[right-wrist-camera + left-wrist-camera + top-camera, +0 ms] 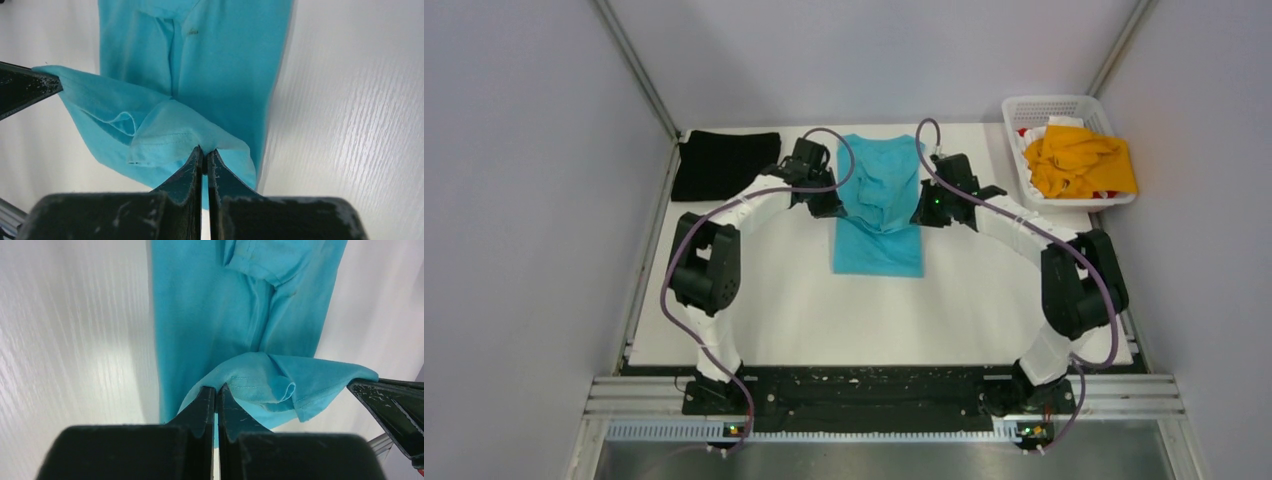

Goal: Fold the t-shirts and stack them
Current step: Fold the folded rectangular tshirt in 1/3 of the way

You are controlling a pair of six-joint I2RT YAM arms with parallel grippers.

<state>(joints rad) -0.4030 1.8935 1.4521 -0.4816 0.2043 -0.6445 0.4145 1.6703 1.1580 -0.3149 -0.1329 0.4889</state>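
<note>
While both sets of jaws are pressed together on cloth, the left gripper [216, 390] pinches one corner of a stitched hem of the turquoise-blue t-shirt [879, 250] and the right gripper [205, 152] pinches the opposite corner. The hem sags a little between the two pinches and is raised clear of the cloth below. Each wrist view shows the other arm's fingertip at the far end of that hem.

Below and beyond the fingers, the rest of the shirt lies flat on the white table [984, 300] as a narrow lengthwise strip, sleeves already turned in. Seen from above, the grippers sit at about the strip's middle, the left at its left edge and the right at its right edge.

Step in hand, as judged: the crosswise fold, one end carried over the body. Which end is held cannot be told for certain.

The next move calls for both arms to travel together at a matched pace, with the hem taut and square to the strip's long edges. It then needs lowering so its corners come down near the strip's middle before the jaws part. Uneven travel would likely skew the fold.

Further out, the black t-shirt [724, 165] lies as a flat rectangle at the table's far left corner, well apart from the grippers; it is probably the stack to join. The orange-yellow t-shirt [1079, 160] sits bunched in the white lattice basket [1052, 100] at far right, not yet folded.
</note>
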